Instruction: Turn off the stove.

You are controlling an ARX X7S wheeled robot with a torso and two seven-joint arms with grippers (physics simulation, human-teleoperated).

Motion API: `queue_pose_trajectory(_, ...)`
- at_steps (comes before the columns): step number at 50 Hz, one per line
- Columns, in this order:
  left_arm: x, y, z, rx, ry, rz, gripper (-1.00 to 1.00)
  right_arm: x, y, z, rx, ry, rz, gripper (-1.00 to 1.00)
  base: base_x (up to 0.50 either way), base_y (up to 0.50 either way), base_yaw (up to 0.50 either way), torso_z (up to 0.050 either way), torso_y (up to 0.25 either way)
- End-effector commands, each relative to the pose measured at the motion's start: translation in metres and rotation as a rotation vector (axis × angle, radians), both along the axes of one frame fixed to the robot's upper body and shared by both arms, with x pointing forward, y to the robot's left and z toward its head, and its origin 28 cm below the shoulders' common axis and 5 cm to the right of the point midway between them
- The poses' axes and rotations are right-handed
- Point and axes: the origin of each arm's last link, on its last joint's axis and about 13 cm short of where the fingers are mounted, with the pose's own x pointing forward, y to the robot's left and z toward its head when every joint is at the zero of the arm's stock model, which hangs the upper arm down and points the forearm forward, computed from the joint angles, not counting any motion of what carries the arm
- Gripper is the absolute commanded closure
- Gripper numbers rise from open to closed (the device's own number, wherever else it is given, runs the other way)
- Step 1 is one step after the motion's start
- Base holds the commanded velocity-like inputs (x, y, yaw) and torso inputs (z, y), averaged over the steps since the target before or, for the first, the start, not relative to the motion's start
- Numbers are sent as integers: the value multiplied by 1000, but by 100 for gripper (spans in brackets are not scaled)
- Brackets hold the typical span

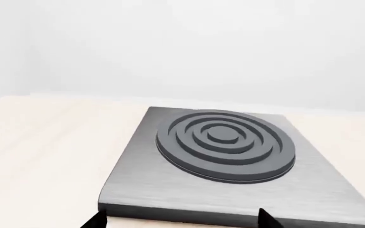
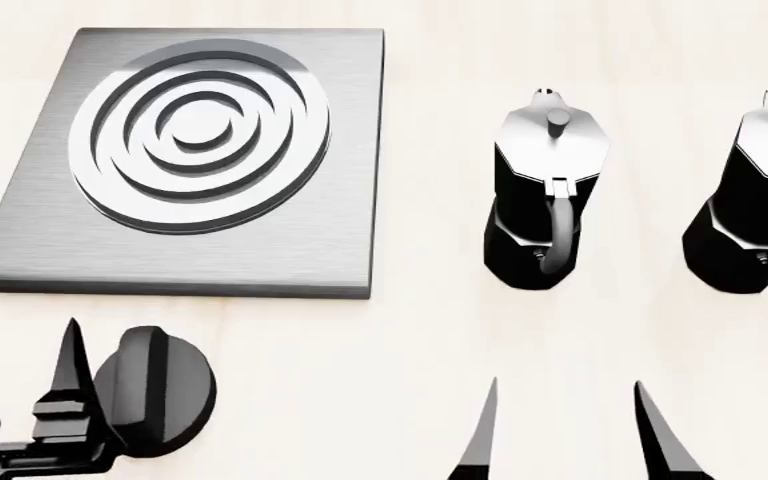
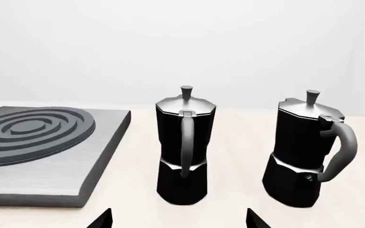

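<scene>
The stove (image 2: 184, 250) is a flat brushed-grey slab with a ringed round burner (image 2: 200, 135), at the upper left of the head view. Its black ridged knob (image 2: 157, 392) stands apart, in front of the slab's near edge. My left gripper (image 2: 137, 345) is at the knob; one finger (image 2: 71, 362) shows just left of it and the other is out of the head view, past its left edge. In the left wrist view the left gripper (image 1: 181, 220) is open, tips wide apart before the stove (image 1: 233, 190); the knob is out of that view. My right gripper (image 2: 564, 420) is open and empty.
Two black moka pots with silver lids stand right of the stove, one (image 2: 548, 200) in the middle and one (image 2: 758, 200) at the right edge. In the right wrist view the open gripper (image 3: 179, 219) faces the nearer pot (image 3: 184, 147). Everything rests on a pale wooden table (image 2: 411, 340).
</scene>
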Motion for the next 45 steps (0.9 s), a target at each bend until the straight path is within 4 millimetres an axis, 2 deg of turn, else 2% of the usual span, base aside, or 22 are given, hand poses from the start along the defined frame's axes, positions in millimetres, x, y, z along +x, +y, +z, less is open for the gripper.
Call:
queue_pose_trajectory(1,-6,-2,9,-13,-54,-32,-100,4,-1,3,5,-12,2,-100,0,0,0,0,0)
queue_pose_trajectory(16,-10,-3,24,-36,-91,-84,-100,7,0,15,1,-45,10,-100,0,0,0,0,0)
queue_pose_trajectory(45,-15,-3,52,-52,-185,-131,-100,12,4,53,-16,-148,24,-100,0,0,0,0,0)
